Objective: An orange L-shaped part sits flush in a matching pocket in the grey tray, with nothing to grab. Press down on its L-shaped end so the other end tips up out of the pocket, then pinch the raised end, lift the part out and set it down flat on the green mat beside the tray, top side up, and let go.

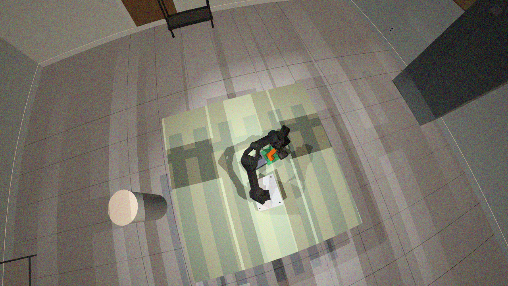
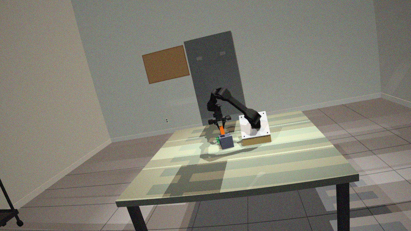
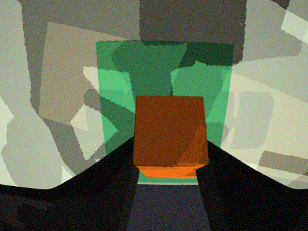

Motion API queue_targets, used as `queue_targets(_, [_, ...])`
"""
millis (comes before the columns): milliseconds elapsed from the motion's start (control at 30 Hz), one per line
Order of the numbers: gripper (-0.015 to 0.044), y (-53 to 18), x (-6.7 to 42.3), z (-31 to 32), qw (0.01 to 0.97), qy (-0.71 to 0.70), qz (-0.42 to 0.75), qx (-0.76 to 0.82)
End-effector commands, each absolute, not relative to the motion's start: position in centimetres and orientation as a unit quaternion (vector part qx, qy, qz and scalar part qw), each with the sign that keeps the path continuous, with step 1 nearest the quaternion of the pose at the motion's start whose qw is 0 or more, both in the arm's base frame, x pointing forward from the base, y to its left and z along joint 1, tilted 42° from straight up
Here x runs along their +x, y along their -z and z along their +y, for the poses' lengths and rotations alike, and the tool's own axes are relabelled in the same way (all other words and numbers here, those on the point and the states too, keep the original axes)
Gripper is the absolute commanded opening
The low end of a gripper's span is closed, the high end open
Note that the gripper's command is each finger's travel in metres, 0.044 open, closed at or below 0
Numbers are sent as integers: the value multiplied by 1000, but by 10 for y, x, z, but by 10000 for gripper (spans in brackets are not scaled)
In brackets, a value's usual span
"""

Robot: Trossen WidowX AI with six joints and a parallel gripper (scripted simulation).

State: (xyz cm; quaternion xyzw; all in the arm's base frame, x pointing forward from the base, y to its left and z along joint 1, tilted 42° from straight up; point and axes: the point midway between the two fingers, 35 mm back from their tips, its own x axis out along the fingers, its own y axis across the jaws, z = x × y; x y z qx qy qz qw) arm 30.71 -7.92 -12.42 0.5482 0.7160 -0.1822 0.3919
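Note:
My gripper (image 2: pixel 221 128) (image 3: pixel 167 144) is shut on the orange L-shaped part (image 1: pixel 270 155) (image 2: pixel 222 131) (image 3: pixel 170 128). The part is held off the table, its long side steep in the exterior view, with the fingers on both sides of its upper end. In the wrist view it hangs in front of the green mat (image 1: pixel 276 159) (image 2: pixel 217 140) (image 3: pixel 151 77), and a strip of mat shows between it and the tray. The grey tray (image 1: pixel 261 163) (image 2: pixel 227 142) (image 3: pixel 168 208) stands beside the mat. Its pocket is mostly hidden. The part's lower end is partly hidden behind the tray in the exterior view.
The arm's base stands on a white plate (image 1: pixel 275 192) (image 2: pixel 245 127) close to the tray, on a wooden block (image 2: pixel 255 140). All stand on the striped table (image 1: pixel 220 227) (image 2: pixel 258 169). A beige cylinder (image 1: pixel 122 207) stands off the table's left side.

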Motion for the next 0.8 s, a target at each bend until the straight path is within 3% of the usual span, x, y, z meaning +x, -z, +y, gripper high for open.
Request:
queue_targets(0, [0, 126, 307, -78, 388, 183, 716, 551])
queue_targets(67, [0, 124, 307, -79, 392, 182, 716, 548])
queue_targets(400, [263, 122, 308, -81, 392, 182, 716, 548])
queue_targets(567, [394, 87, 314, -114, 390, 184, 716, 549])
queue_targets(767, [400, 60, 314, -135, 388, 184, 716, 550])
